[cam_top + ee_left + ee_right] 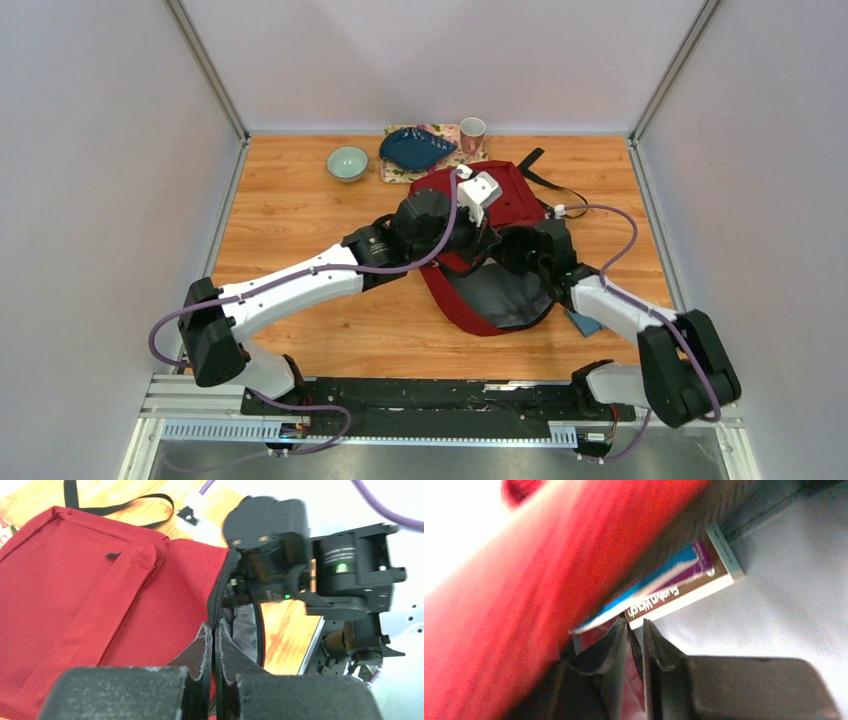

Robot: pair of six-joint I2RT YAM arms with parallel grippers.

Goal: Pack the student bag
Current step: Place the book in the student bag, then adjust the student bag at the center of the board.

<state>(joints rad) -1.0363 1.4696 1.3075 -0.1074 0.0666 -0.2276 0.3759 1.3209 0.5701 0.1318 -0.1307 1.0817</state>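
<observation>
The student bag (520, 200) lay at the middle of the wooden bench (300, 210), its grey-lined mouth toward the arm bases. Our left fingers (199, 652) were pinched shut on the black zipper trim (218, 595) at that mouth. Our right fingers (616, 642) were inside the bag, nearly together, tips at the corner of a book (674, 592); we could not tell whether they gripped anything.

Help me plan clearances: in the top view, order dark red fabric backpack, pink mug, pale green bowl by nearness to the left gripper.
1. Dark red fabric backpack, pinched by left gripper.
2. Pink mug, back centre.
3. Pale green bowl, back left.
</observation>
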